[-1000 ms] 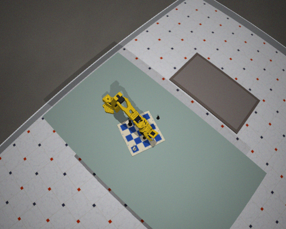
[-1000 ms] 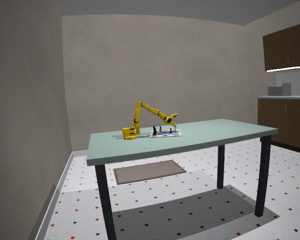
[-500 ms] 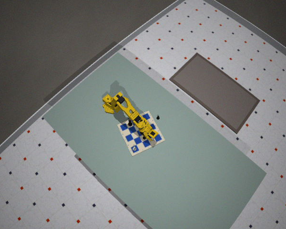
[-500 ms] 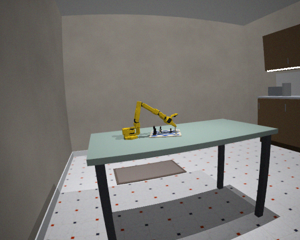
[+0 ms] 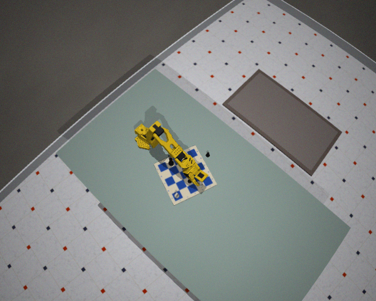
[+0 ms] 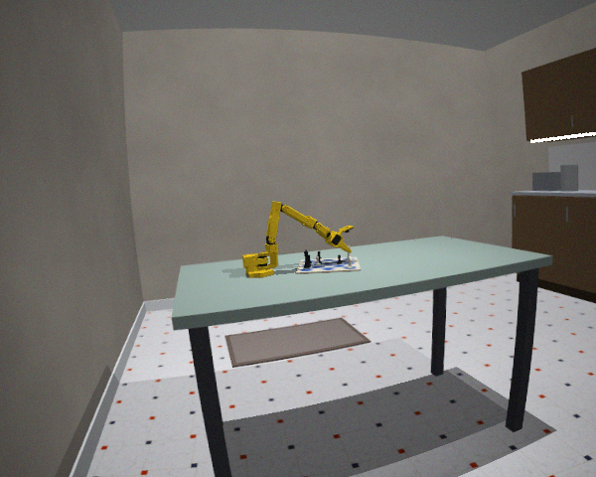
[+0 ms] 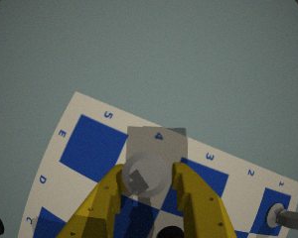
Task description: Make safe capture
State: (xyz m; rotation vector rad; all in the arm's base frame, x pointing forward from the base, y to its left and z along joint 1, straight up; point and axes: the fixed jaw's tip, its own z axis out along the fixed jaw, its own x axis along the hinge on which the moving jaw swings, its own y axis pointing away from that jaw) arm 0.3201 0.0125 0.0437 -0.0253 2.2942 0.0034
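Note:
The small blue-and-cream chessboard (image 5: 183,176) lies on the green table in front of my yellow arm. In the wrist view my gripper (image 7: 149,181) is low over the pale square by the edge mark 4. A white piece (image 7: 147,177) stands upright there between the two jaws, which are slightly parted around its head. Another white piece (image 7: 280,216) stands at the board's right edge. A black piece (image 5: 207,153) stands upright on the table beside the board.
Another black piece (image 5: 170,160) stands on the board near the arm's base (image 5: 143,137). A white piece (image 5: 177,195) stands on a corner square. The arm reaches across the board from the base side.

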